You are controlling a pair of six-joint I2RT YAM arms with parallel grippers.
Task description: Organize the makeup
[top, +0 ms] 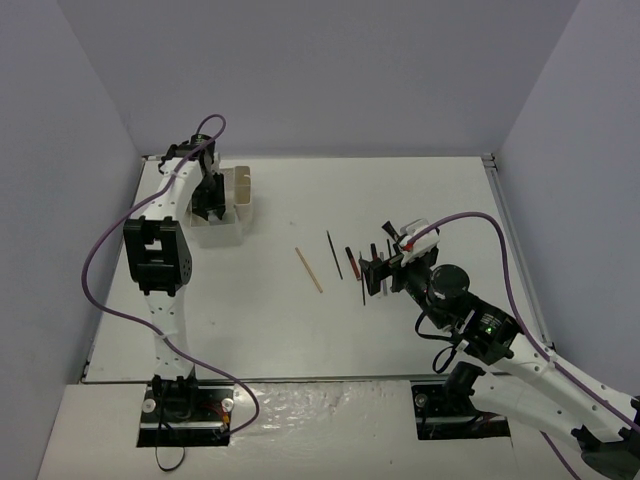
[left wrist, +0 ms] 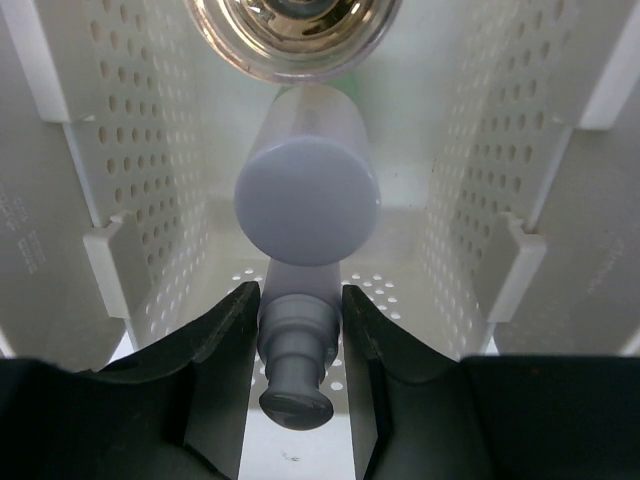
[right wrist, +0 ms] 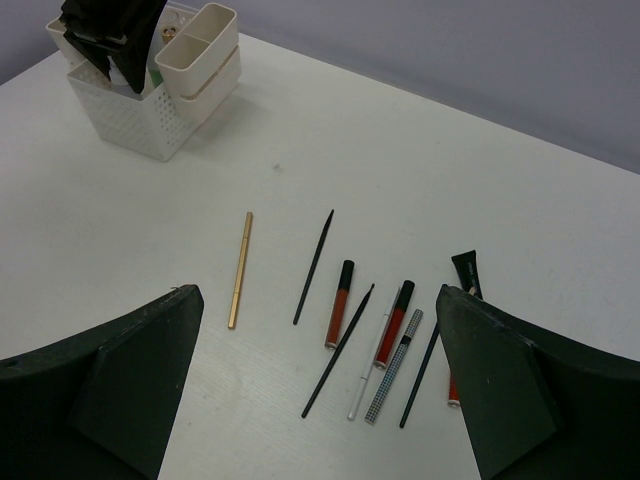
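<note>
My left gripper [left wrist: 298, 330] reaches down into the white box [top: 238, 200]. Its fingers are shut on the narrow neck of the grey bottle [left wrist: 305, 200]. A white-capped bottle [left wrist: 290, 30] stands just beyond it in the same compartment. My right gripper [top: 378, 268] hangs open and empty above loose makeup on the table. That makeup includes a tan pencil [right wrist: 240, 268], a black brush [right wrist: 313, 266], two red tubes [right wrist: 340, 303] [right wrist: 395, 322], a checkered pencil [right wrist: 393, 365] and a black tube [right wrist: 465, 270]. A bit of green [right wrist: 153, 78] shows in the box behind the left gripper.
The box has perforated white walls [left wrist: 150, 170] and a beige two-slot insert [right wrist: 200, 45]. It stands at the table's far left. Grey walls close in the back and both sides. The tan pencil [top: 309, 270] lies apart, left of the cluster.
</note>
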